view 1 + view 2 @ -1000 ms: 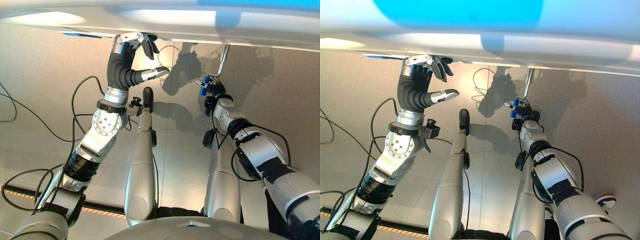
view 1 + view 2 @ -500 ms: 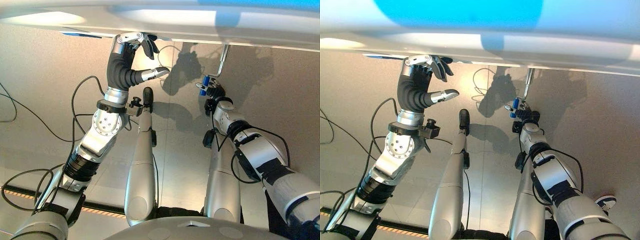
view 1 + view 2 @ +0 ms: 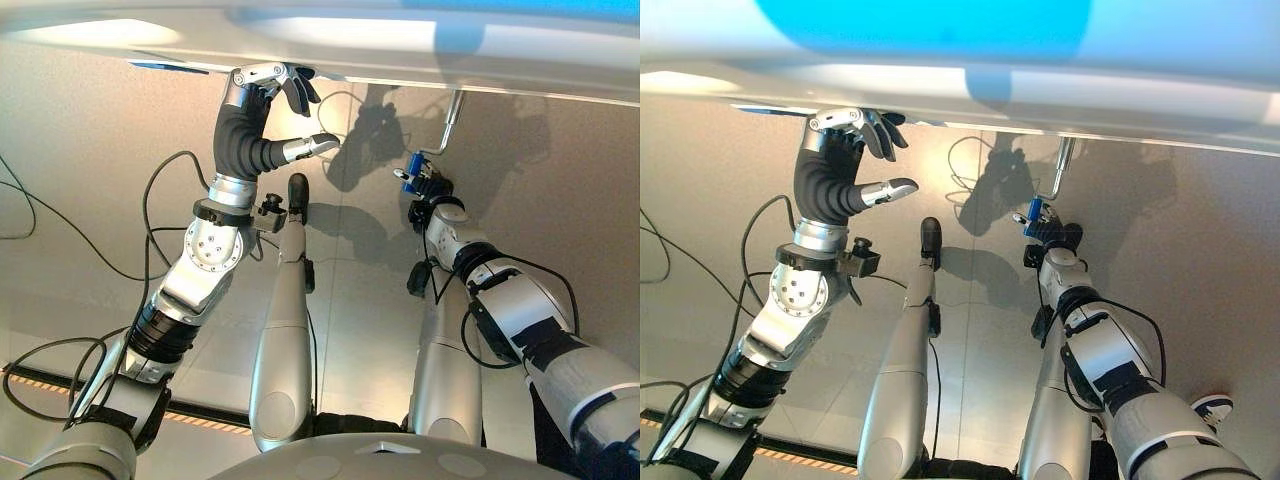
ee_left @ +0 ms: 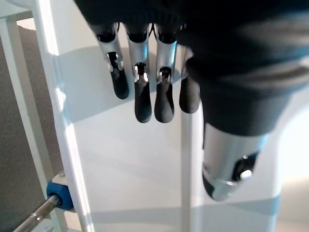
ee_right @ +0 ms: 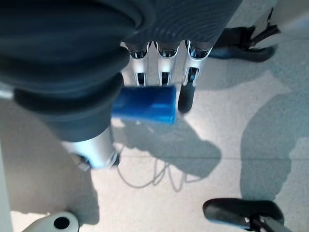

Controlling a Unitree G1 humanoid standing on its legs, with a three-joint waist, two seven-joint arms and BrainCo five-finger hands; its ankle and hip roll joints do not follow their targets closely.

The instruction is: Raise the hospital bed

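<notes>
Hospital bed, a white-framed bed with a blue mattress, spans the top of both eye views, seen from above, and the part that matters for raising it is the bent silver metal crank rod that drops from the bed's underside on the robot's right and ends in a short blue cylindrical crank handle. The right hand is right at that handle: in its wrist view the silver fingers curl over the blue cylinder and the thumb sits against it from the other side, so this hand is closing on the handle. The handle's long axis runs across the palm, roughly parallel to the rod above it, so I judge that the coming move is a turn of the handle in a circle about the rod's upper end rather than a straight pull. The left hand is well apart, up at the white bed frame, its fingers bent lightly against the frame's lower edge and its thumb sticking out free, gripping nothing; it seems only to steady.
</notes>
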